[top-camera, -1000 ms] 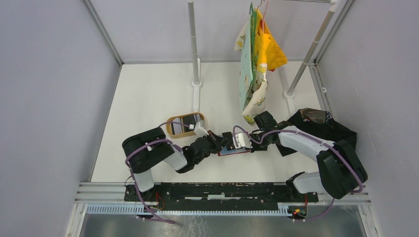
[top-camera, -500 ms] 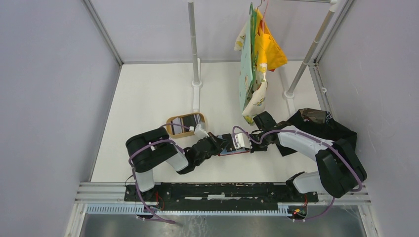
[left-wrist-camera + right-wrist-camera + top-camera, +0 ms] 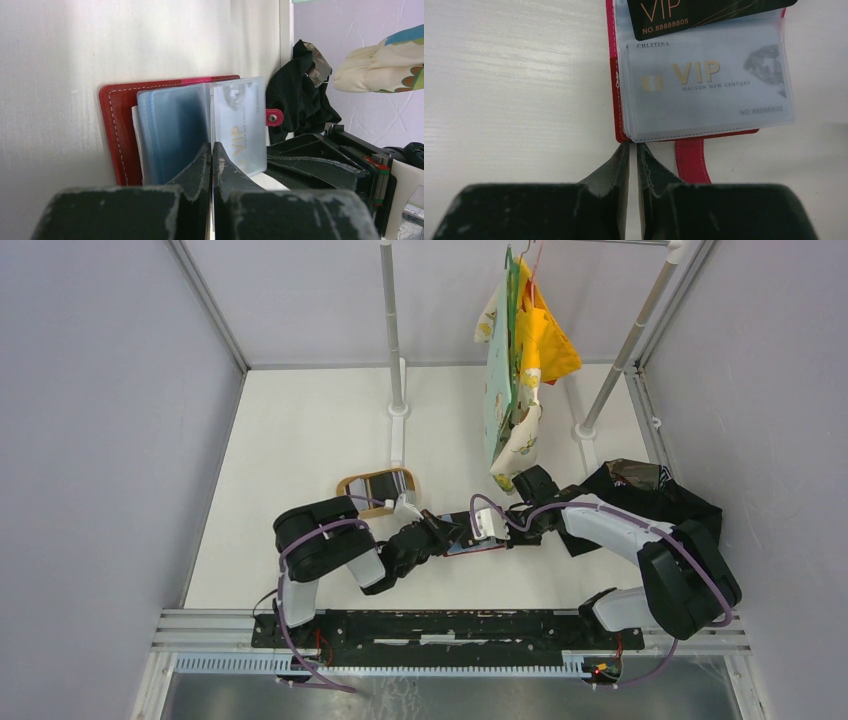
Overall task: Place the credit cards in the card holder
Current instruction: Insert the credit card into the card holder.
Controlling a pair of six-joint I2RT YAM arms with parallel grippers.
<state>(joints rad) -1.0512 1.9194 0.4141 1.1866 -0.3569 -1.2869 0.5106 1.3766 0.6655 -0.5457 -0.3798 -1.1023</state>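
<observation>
Left claw (image 3: 212,147): jaws pressed together, the dark card edge-on between them, tips pointing at the fold of the clear sleeves of the red card holder (image 3: 117,130). Right claw (image 3: 633,147): jaws drawn to a narrow slit, tips at the holder's lower-left corner; a pinch cannot be confirmed. Holder lies open on the white counter (image 3: 514,75), centre of the overhead view. Silvery card (image 3: 709,80): inside a sleeve. Dark card (image 3: 684,12): directly above it, at the frame's top. Tan tray (image 3: 343,498): upper left of both claws.

L gripper (image 3: 212,152) closed; R gripper (image 3: 633,150) pinched together.
</observation>
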